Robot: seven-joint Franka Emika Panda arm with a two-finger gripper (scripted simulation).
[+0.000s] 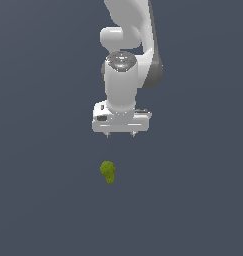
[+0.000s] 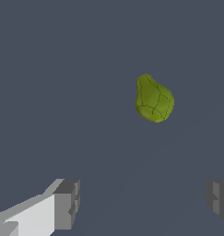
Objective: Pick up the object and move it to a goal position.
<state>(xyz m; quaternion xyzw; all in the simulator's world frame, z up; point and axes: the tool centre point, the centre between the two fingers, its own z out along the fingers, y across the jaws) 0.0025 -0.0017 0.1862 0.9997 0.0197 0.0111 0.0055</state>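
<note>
The object [image 1: 108, 171] is a small olive-green, bumpy, pear-shaped lump lying on the dark grey floor. In the exterior view it lies below my white gripper [image 1: 120, 134] and slightly toward that view's left, with a clear gap between them. The gripper points straight down and stands open, nothing between its fingers. The wrist view shows the object [image 2: 153, 99] well ahead of the two grey fingertips [image 2: 67, 203], apart from both, with the gripper [image 2: 143, 200] wide open.
A plain dark grey surface [image 1: 193, 200] fills both views. The white arm [image 1: 125, 60] rises above the gripper.
</note>
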